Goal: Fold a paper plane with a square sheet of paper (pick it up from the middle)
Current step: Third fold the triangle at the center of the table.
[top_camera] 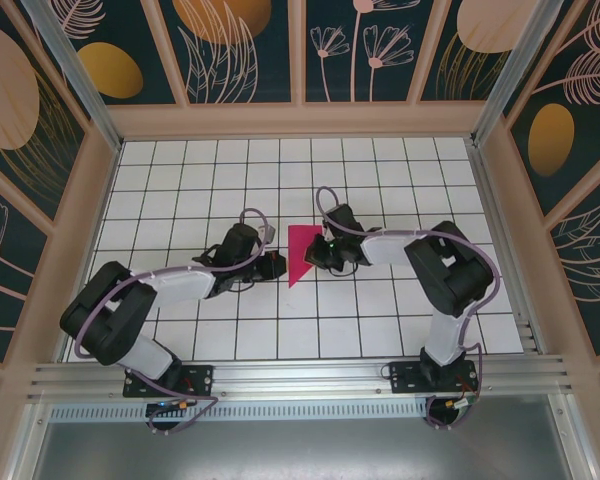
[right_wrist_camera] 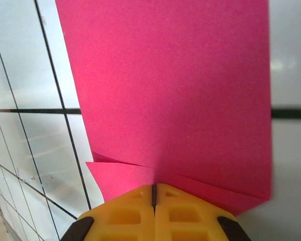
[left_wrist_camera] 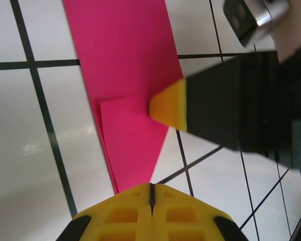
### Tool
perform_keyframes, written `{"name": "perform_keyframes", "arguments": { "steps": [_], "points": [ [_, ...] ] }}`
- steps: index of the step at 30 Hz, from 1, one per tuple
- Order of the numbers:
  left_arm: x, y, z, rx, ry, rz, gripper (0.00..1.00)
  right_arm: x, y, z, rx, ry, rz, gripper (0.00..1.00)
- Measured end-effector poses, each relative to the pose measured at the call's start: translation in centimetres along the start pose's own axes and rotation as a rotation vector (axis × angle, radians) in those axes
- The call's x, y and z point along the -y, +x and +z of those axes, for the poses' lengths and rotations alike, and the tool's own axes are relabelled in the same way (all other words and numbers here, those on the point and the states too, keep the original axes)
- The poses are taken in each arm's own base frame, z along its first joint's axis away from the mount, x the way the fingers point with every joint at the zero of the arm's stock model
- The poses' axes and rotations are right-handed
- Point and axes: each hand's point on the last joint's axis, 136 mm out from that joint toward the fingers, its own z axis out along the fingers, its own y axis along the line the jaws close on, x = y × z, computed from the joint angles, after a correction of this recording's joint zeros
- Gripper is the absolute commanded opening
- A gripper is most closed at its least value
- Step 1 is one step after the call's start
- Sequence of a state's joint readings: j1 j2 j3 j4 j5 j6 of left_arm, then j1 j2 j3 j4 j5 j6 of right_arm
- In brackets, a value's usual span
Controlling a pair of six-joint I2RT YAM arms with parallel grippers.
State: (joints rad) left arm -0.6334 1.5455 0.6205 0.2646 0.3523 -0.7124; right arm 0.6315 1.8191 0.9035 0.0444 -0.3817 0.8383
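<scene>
While the square sheet of paper lies creased into a pointed wedge (wing folds remain, I judge), the left gripper and right gripper, both clenched shut, sit at its edges.

We see bright, even light from above. The white tabletop carries soft glare patches and only short, faint shadows. The top view is sharp, with its edges slightly bent. In the wrist views the yellow fingers are blurred up close, and the square sheet of paper looks soft and very saturated.
</scene>
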Motion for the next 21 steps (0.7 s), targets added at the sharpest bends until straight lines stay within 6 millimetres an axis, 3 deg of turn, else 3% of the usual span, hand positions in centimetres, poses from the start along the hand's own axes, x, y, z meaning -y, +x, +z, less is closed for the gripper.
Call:
{"name": "perform_keyframes", "arguments": {
  "steps": [2, 6, 11, 21],
  "points": [
    [0.0, -0.2, 0.7, -0.003, 0.007, -0.010, 0.04, 0.0, -0.1, -0.7, 0.025, 0.003, 0.024, 0.01],
    [0.1, -0.7, 1.6, -0.005, 0.014, -0.021, 0.03, 0.0, -1.1, -2.7, 0.101, -0.015, 0.077, 0.21],
    [0.9, -2.0, 2.3, 0.022, 0.033, -0.027, 0.02, 0.7, -2.1, -4.1, 0.153, -0.024, 0.111, 0.33],
    [0.8, -1.9, 3.0, 0.005, 0.040, -0.056, 0.03, 1.8, -2.2, -4.2, 0.155, -0.012, 0.132, 0.36]
  ]
}}
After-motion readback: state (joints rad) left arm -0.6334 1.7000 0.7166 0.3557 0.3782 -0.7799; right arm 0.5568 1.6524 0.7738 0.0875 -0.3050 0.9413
